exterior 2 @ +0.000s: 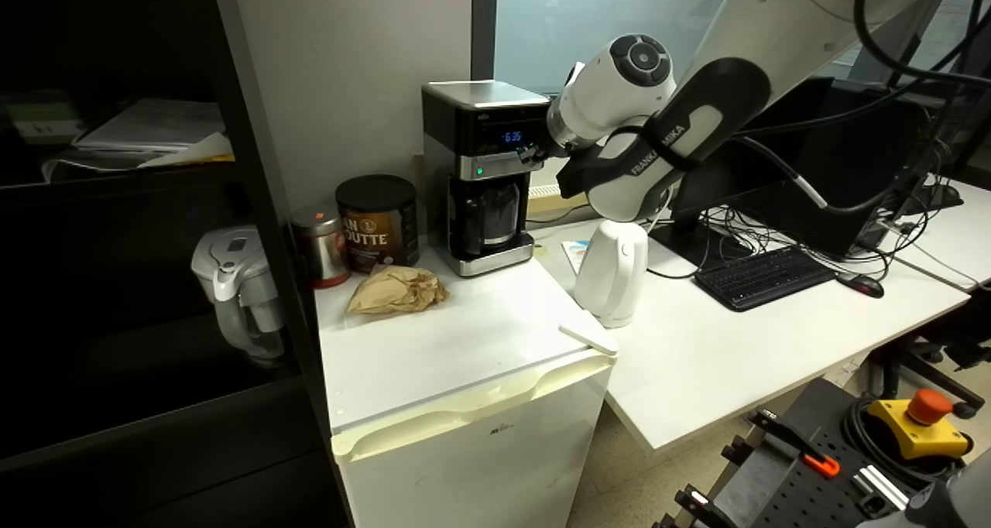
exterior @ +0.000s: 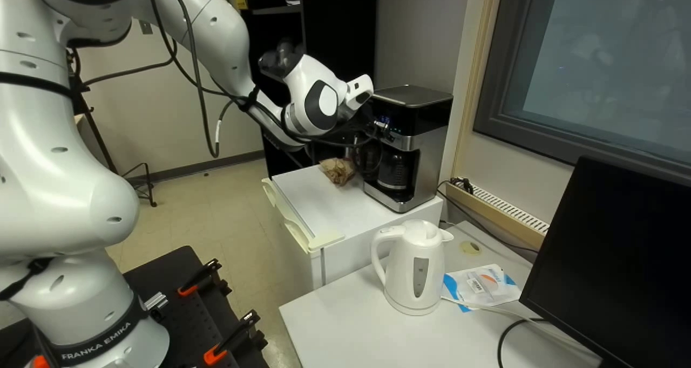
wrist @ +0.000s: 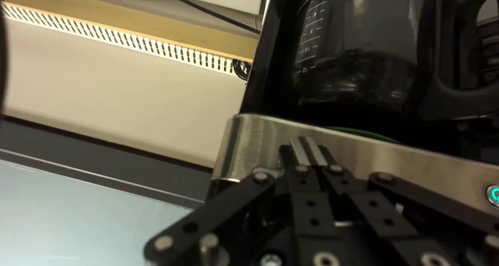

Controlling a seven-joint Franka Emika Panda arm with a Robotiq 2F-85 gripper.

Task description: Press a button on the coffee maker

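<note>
The coffee maker is black and silver and stands on a white fridge. In an exterior view its front shows a blue clock display, a green-lit button and a dark carafe. My gripper is at the right end of the front's silver band, below the display. In the wrist view, which looks upside down, my gripper is shut and empty, fingertips over the silver band. The lit button is off to the right, apart from the fingers. I cannot tell whether the tips touch the machine.
A white kettle stands on the desk beside the fridge. A crumpled paper bag, a brown can and a metal canister sit left of the coffee maker. A monitor stands on the desk.
</note>
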